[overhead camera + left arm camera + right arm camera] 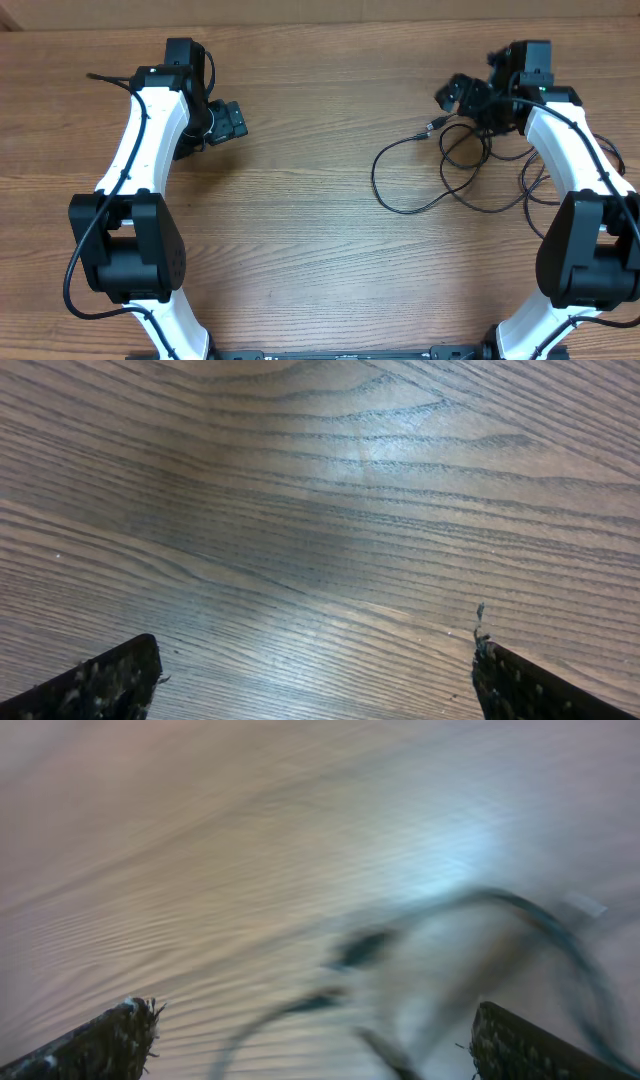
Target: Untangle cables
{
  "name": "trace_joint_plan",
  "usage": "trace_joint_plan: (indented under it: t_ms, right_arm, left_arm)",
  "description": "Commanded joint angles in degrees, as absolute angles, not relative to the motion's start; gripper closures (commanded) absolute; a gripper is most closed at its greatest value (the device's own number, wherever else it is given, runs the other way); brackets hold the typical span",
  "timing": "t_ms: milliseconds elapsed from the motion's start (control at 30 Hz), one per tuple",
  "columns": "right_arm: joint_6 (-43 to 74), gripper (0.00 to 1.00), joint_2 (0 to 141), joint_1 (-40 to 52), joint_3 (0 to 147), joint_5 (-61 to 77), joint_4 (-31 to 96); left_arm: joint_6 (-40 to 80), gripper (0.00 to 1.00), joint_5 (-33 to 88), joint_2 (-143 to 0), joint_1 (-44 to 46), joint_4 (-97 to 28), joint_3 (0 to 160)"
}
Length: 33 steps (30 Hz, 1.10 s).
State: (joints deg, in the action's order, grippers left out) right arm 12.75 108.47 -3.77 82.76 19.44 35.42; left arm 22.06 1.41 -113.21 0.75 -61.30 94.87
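Cables (460, 165) lie in loose loops just beside right gripper (456, 94).

Right wrist view blurred, cables (360, 948) smeared; overhead, loops partly hidden under right arm (575, 150).

Two claws (228, 122) (456, 96), one cable tangle (462, 165)

Soft even light shows the brown wood-grain table (300, 260) sharp from overhead, a pale sheen glazes it under the left wrist, and heavy blur smears the thin black cables (360, 948) under the right wrist.
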Motion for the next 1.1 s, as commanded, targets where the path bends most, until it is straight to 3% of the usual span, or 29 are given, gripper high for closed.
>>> trace_joint_plan:
  t_ms: [0, 233, 467, 533, 633, 733, 1067]
  right_arm:
    - [5.5, 0.0, 107.4, -1.7, 84.0, 29.9, 34.6]
    - [-0.5, 0.0, 107.4, 5.0, 83.6, 21.7, 37.7]
    - [-0.2, 0.0, 107.4, 9.2, 83.5, 19.0, 49.7]
    - [0.2, 0.13, 107.4, 9.3, 83.5, 18.8, 53.6]
    - [3.2, 0.46, 107.4, 8.7, 83.2, 13.7, 56.6]
    - [8.7, 0.94, 107.4, 6.6, 83.2, 9.5, 57.5]
    - [10.5, 0.96, 107.4, -5.4, 83.1, 20.9, 58.5]
  left_arm:
    - [21.4, 0.0, 0.9, -113.1, 1.1, -61.3, 95.3]
    - [21.4, 0.0, 0.9, -113.1, 1.1, -61.3, 95.3]
    - [21.4, 0.0, 0.9, -113.1, 1.1, -61.3, 95.3]
    - [21.4, 0.01, 0.9, -113.1, 1.1, -61.2, 95.3]
    - [21.4, 0.01, 0.9, -113.1, 1.1, -61.3, 95.3]
    - [21.4, 0.01, 0.9, -113.1, 1.1, -61.2, 95.3]
    - [21.4, 0.0, 0.9, -113.1, 1.1, -61.3, 95.3]
